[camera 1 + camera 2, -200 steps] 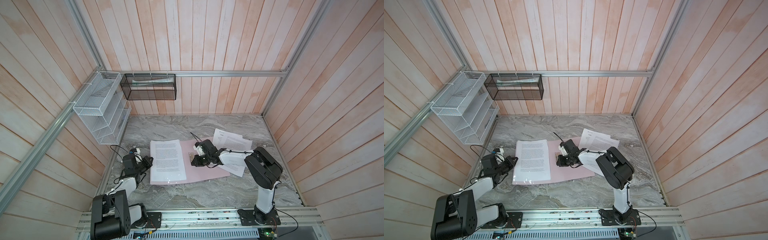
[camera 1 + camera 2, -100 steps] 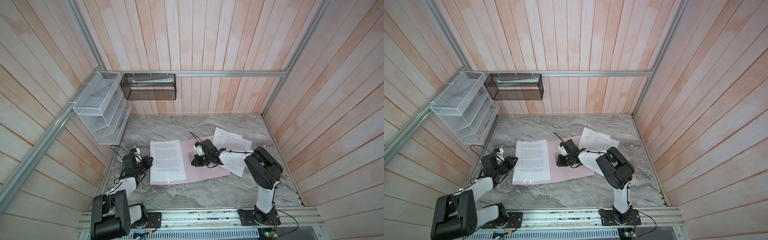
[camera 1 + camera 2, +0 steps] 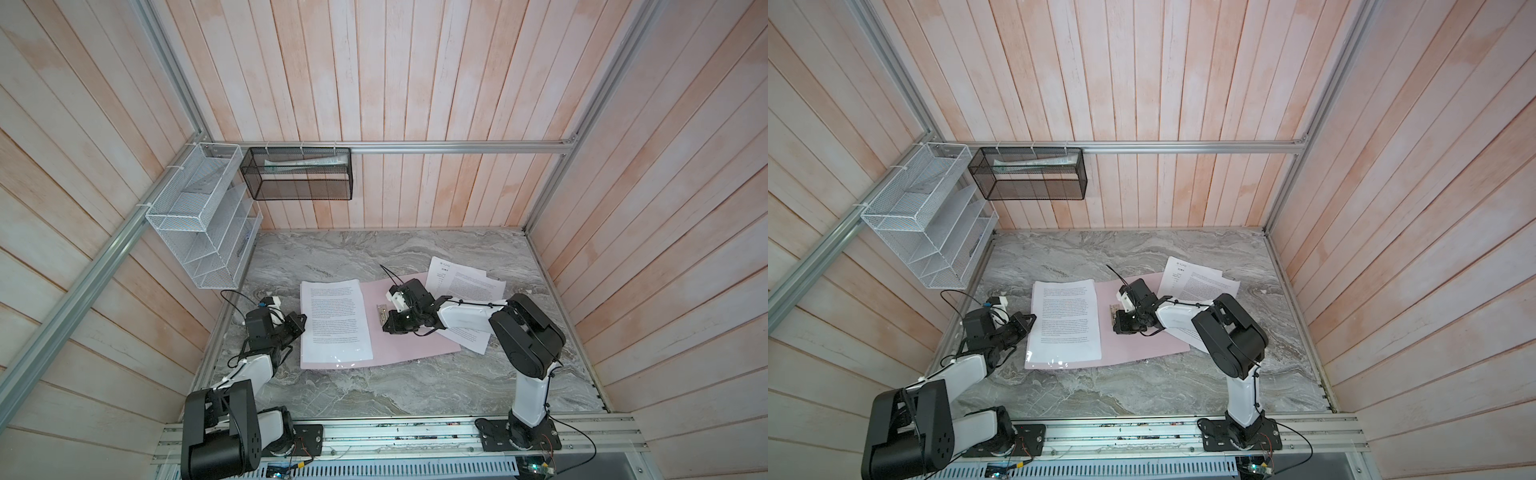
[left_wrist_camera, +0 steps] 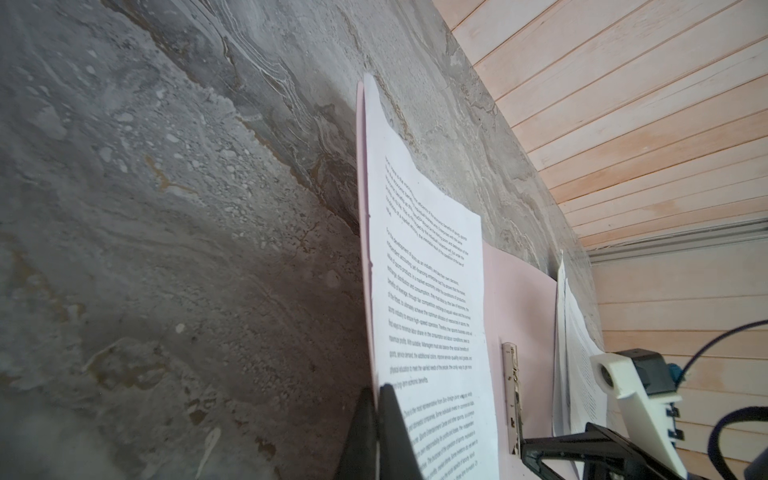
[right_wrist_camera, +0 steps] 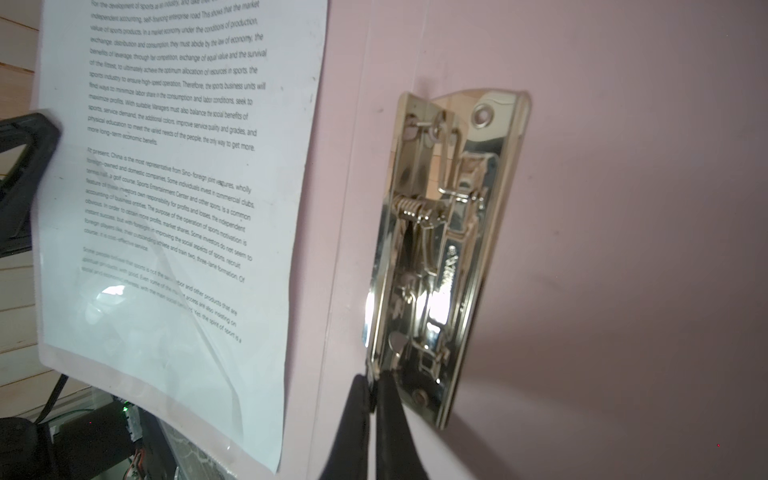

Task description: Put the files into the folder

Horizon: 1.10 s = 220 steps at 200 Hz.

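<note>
In both top views the folder [image 3: 409,345] lies open under the right gripper [image 3: 385,328]. One printed sheet [image 3: 334,320] rests on it beside the left gripper [image 3: 300,323], with the other files [image 3: 469,282] behind the right wrist. The left wrist view shows the left gripper closed tight at that sheet's edge. The right wrist view shows the right gripper closed too, its tips touching the clip [image 5: 440,249].

A white wire-mesh rack [image 3: 199,220] hangs on the left wall, just beside a black mesh basket [image 3: 297,174] holding rolled papers [image 3: 305,164] on the back wall, both tied to aluminium rails [image 3: 457,146] above a grey marbled table [image 3: 353,253] enclosed by pale pinkish plank walls [image 3: 374,83]
</note>
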### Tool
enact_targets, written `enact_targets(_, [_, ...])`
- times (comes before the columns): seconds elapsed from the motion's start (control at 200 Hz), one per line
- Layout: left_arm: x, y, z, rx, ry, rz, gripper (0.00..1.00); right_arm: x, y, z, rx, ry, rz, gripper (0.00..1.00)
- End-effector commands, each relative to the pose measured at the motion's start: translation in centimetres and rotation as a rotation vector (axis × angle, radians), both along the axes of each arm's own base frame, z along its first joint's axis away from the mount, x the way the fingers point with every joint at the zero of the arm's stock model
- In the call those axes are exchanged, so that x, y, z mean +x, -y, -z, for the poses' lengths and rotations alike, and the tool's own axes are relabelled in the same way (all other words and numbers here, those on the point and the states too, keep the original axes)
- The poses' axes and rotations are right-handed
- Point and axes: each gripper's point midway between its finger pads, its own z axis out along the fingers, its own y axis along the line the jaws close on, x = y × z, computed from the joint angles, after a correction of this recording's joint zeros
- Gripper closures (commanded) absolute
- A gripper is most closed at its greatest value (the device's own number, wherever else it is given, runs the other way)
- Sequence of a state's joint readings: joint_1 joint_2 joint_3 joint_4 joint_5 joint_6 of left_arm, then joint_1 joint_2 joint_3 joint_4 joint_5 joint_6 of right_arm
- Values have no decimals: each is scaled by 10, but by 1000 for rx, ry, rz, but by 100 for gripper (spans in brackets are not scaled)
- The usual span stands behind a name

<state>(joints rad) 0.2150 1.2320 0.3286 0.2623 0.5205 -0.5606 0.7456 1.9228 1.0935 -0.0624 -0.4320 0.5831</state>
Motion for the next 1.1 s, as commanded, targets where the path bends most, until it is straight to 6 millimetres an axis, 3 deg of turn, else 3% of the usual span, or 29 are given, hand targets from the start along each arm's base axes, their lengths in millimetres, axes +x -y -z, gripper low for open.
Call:
enact_targets(0.0, [-3,2,2,15,10,19,100,-6,3,15,-52,-36,-12,98])
enact_targets(0.17, [-3,3,1,14,16,25,100,-4,16,26,-139,-43,3,100])
enact_targets(0.39, [-3,4,2,16,15,28,100,1,48,39,-281,-44,42,100])
enact_targets(0.7, [-2,7,2,16,10,43,100,-8,93,85,-492,-102,51,100])
enact_targets(0.77, [-3,7,2,17,10,40,100,-12,95,92,-487,-120,47,100])
enact_targets(0.855, [-3,6,2,23,14,37,100,-8,82,76,-391,-101,50,100])
enact_targets(1.095, [-3,5,3,26,8,36,100,14,29,-7,-9,-93,24,100])
